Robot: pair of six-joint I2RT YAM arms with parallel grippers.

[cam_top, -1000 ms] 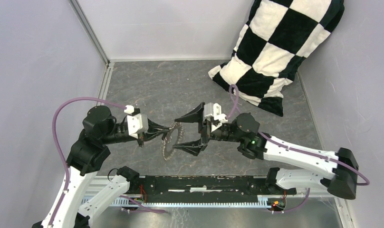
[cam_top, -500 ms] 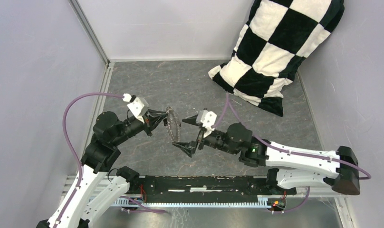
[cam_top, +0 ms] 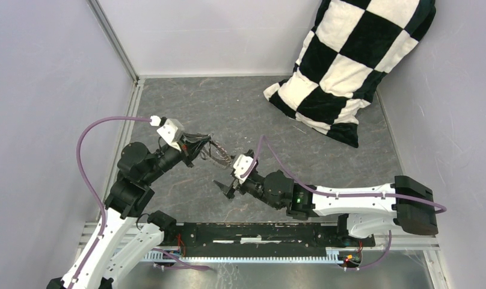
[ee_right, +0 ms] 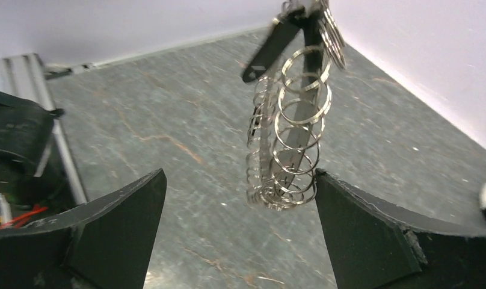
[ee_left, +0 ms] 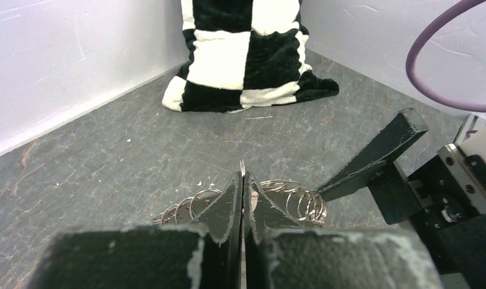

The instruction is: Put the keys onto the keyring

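Observation:
My left gripper [cam_top: 198, 147] is shut on the rim of the keyring [cam_top: 218, 155], a large metal ring hung with many small wire rings, and holds it above the grey floor. In the left wrist view the rim pokes out between the closed fingertips [ee_left: 242, 180], with the small rings [ee_left: 295, 201] sagging on both sides. My right gripper [cam_top: 233, 170] stands wide open just right of it and slightly nearer. In the right wrist view the keyring [ee_right: 289, 138] hangs ahead of the open gripper [ee_right: 240, 180], close to the right finger [ee_right: 361, 235]. The keys are out of view.
A black-and-white checkered pillow [cam_top: 349, 66] leans in the back right corner. Pale walls enclose the floor on three sides. A thin sliver [cam_top: 299, 129] lies on the floor near the pillow. The black rail [cam_top: 258, 232] runs along the near edge.
My left gripper carried the keyring back, out from between the right fingers, and turned it. My right gripper opened fully and swung left and nearer.

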